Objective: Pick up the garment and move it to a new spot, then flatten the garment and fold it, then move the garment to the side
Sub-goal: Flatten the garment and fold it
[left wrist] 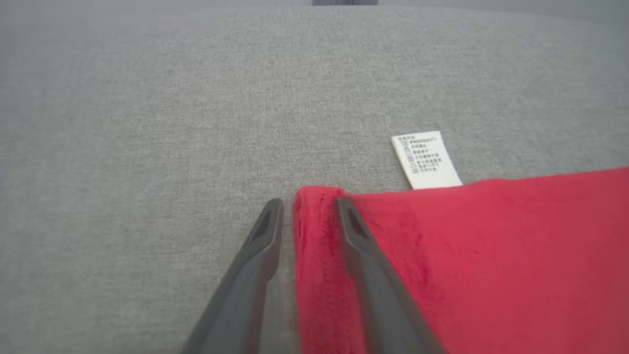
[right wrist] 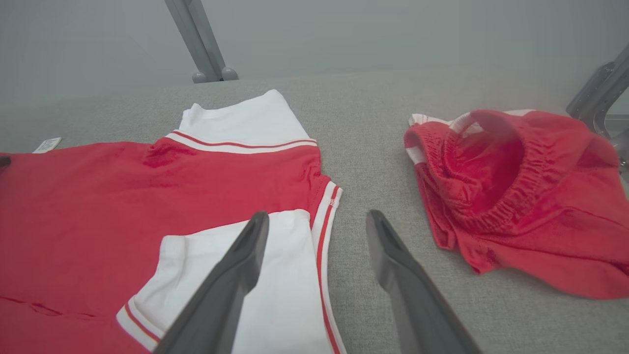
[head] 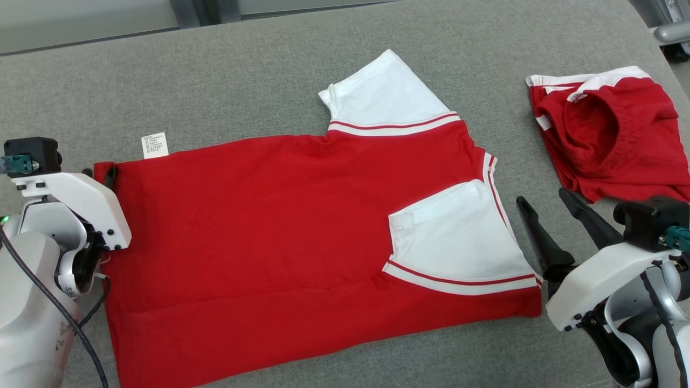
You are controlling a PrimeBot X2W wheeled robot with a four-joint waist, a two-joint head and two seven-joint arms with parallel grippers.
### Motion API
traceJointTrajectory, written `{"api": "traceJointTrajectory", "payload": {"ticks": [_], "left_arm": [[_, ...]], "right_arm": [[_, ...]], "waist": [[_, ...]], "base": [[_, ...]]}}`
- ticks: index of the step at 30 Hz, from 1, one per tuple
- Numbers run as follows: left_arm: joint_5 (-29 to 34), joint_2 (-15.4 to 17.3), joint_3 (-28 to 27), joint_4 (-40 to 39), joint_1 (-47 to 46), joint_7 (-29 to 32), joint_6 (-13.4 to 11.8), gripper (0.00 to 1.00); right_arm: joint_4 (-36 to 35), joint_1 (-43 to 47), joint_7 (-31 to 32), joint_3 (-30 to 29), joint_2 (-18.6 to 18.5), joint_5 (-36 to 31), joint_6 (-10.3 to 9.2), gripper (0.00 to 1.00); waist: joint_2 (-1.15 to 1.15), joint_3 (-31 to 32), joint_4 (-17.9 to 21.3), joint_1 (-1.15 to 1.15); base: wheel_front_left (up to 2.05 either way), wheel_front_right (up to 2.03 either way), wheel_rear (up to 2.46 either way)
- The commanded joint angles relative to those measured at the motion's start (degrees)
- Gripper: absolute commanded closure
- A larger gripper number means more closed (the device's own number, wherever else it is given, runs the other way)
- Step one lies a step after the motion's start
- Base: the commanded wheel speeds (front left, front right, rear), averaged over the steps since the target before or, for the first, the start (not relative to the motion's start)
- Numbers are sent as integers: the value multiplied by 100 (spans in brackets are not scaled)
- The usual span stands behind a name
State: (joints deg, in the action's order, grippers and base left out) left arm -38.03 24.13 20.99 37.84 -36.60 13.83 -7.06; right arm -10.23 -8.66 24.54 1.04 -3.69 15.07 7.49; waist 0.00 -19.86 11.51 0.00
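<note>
The garment (head: 269,215) is a red T-shirt with white sleeves, lying flat on the grey padded table (head: 242,70) with its hem toward my left. My left gripper (head: 99,173) is at the far hem corner. In the left wrist view its fingers (left wrist: 308,206) straddle the bunched red corner (left wrist: 319,231), one finger on the cloth and a thin gap on the other side. My right gripper (head: 542,196) stands open over bare table just right of the folded-in white sleeve (right wrist: 275,275), with nothing between its fingers (right wrist: 318,216).
A crumpled pair of red shorts (head: 609,134) with white trim lies at the right, close beyond my right gripper. A white care label (left wrist: 426,160) sticks out from the shirt's far side edge. A metal frame leg (right wrist: 201,44) stands behind the table's far edge.
</note>
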Motion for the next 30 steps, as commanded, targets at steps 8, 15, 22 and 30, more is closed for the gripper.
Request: {"api": "traceJointTrajectory", "payload": {"ticks": [8,15,22,30], "left_arm": [[22,-44,93,303,-244,-75,168,67],[65,-229,189,408,-398,-407,338,100],[144,-494,350,57,-424,-879,500,100],[279,-713,560,-364,-451,-1096,481,100]], "right_arm": [[59,-379,89,118,-165,24,0,0],[466,-1183,208,252,-291,49,0,0],[1715,-2558,582,328,-522,29,0,0],[3146,-3735,946,237,-733,-97,0,0]], "waist": [[0,-41,-5,0],[0,-23,-210,0],[0,-88,-723,0],[0,-304,-1232,0]], "base": [[0,0,0],[0,0,0],[0,0,0],[0,0,0]]}}
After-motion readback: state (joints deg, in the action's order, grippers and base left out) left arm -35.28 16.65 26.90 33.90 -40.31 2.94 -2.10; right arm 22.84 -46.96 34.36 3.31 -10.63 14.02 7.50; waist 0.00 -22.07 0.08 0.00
